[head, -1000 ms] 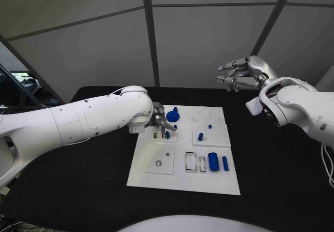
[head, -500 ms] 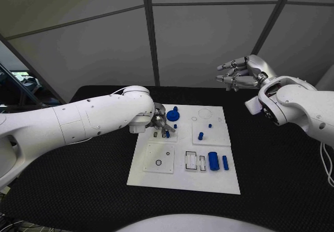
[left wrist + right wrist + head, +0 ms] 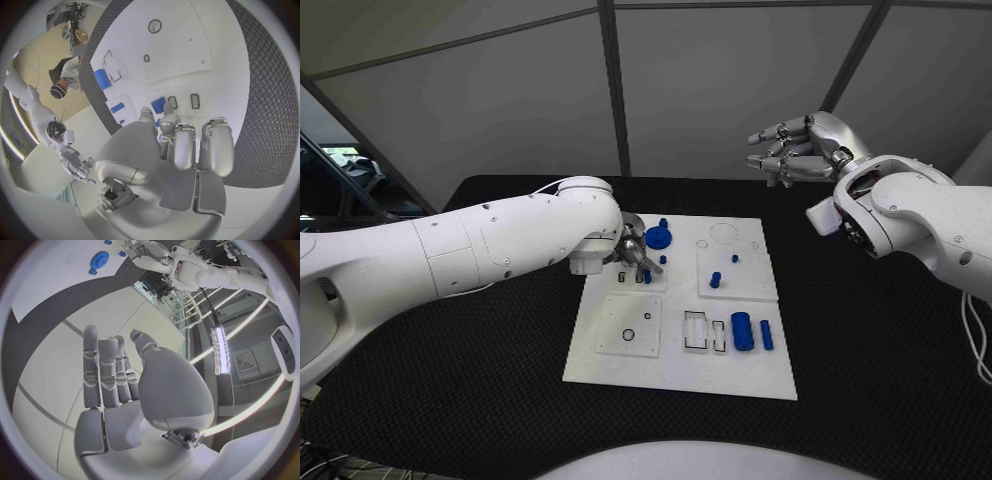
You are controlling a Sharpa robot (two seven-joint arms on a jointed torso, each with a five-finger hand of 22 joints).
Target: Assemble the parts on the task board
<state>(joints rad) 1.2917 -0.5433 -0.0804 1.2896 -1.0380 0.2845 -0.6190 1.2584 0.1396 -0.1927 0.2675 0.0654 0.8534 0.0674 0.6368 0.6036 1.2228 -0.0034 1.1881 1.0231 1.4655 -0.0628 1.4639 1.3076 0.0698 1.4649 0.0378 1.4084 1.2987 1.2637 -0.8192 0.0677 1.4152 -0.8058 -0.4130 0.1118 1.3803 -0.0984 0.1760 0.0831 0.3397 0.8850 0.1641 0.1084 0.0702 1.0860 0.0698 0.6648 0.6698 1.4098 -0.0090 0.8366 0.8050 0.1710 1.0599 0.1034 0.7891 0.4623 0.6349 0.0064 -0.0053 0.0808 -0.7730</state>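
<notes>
Head view is giving you one white task board [image 3: 678,352] lying mid-table on the black table [image 3: 877,350], with about seven blue parts [image 3: 741,332] sitting on it, grey wall panels standing behind. Your left hand [image 3: 629,254] is hovering over the board's far-left corner, fingers bunched near a small blue piece; you cannot tell whether it is pinching it. Your right hand [image 3: 793,148] is hovering spread and empty, well apart from the board.

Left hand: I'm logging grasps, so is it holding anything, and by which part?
It cannot be told. The left hand is hovering over the task board with fingertips at a small blue part; contact is hidden.
</notes>
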